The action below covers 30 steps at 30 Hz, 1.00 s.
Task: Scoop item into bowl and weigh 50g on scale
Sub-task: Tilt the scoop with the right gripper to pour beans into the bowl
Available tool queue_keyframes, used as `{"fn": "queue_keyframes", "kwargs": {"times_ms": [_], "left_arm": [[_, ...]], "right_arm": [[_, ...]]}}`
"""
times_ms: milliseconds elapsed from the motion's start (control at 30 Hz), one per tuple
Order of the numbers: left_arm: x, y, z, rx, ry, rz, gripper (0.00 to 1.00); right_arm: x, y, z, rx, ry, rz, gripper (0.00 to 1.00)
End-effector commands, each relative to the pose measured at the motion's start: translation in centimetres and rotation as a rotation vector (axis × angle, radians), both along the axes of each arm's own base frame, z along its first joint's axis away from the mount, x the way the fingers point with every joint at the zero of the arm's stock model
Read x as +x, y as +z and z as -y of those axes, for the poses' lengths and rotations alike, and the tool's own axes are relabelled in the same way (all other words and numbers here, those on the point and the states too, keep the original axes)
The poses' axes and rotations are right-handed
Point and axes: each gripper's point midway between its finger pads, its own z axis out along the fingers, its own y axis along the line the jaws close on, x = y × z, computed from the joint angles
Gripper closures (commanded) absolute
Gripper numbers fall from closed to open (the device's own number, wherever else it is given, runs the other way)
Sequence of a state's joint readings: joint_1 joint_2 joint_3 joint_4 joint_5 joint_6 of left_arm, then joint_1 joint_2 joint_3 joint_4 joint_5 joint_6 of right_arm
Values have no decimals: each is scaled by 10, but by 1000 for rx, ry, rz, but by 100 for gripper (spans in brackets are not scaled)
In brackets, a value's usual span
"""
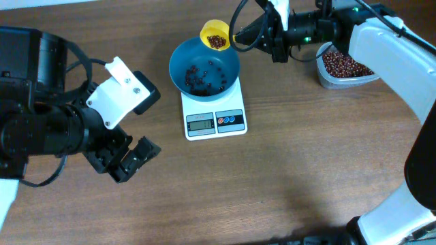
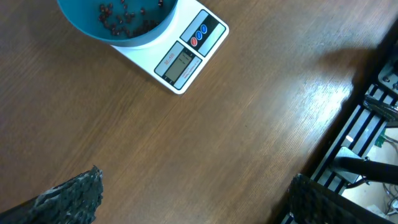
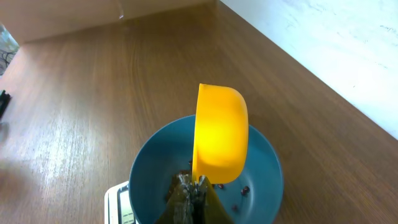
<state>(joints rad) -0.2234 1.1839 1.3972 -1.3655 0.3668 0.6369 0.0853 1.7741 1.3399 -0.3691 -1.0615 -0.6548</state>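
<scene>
Overhead: right gripper (image 1: 240,37), clamped on yellow plastic scoop (image 1: 216,33) w/ red-brown beans (image 1: 217,42), is hovering over round teal plastic bowl (image 1: 204,68) rim. Pour step, nxt needing slow tilt. Jaws apart, left gripper (image 1: 133,160) is idling.

wooden table (image 1: 286,170), scale (image 1: 215,121), clear tub (image 1: 325,79)

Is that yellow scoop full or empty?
Partly full: the overhead view shows red-brown beans inside the yellow scoop, above the blue bowl's rim.
</scene>
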Motion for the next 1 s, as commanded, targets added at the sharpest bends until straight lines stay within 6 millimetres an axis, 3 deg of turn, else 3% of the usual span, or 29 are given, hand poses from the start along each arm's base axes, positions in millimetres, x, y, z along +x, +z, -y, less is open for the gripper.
{"fn": "queue_keyframes", "kwargs": {"times_ms": [0,867,967], "left_arm": [[0,-2,2,4,-25,4,1],[0,-2,2,4,-25,4,1],[0,-2,2,4,-25,4,1]], "right_arm": [[-2,10,-6,22,30,22,96],[-2,9,-5,20,28,17,96],[-1,2,-3,-9,2,-5,96]]}}
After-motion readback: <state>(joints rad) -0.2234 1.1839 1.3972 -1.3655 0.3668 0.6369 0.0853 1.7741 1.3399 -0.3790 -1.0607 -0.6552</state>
